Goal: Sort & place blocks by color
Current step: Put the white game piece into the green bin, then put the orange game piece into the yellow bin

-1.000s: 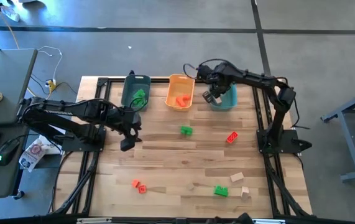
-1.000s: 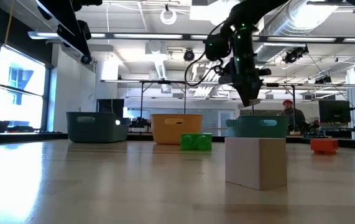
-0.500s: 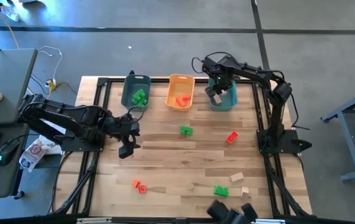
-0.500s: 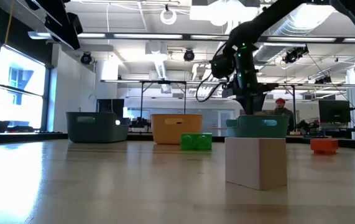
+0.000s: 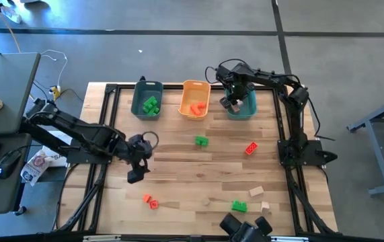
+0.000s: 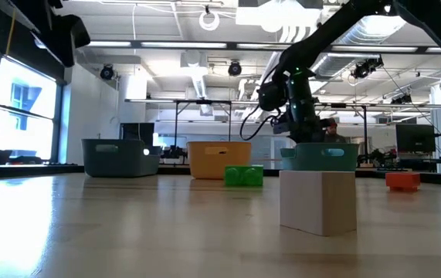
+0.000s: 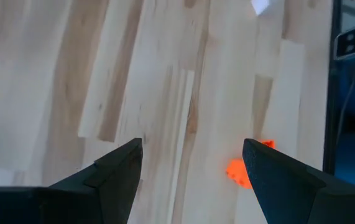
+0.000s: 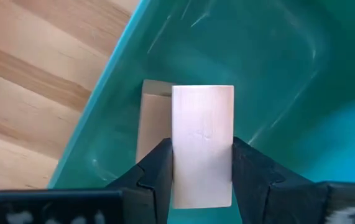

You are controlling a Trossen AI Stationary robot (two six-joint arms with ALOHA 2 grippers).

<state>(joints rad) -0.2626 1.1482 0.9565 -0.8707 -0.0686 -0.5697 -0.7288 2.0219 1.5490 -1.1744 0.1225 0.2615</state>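
Pale tan wooden block [image 8: 202, 146] sat clenched in the right pincer [image 8: 202, 171] above the teal bin [image 5: 242, 106] at the surface's [image 5: 198, 181] far edge. Left pincer [image 7: 193, 171] hung spread and empty over the wood, near an orange block [image 7: 247, 171].

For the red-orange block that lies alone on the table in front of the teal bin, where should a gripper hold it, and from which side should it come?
Best from straight above. The red-orange block lies flat on the table, turned at a slant, with nothing touching it. Close the fingers across its two long sides, over its narrow width, with the gripper turned to match the slant. The right gripper, now holding a tan block over the teal bin, is nearest.
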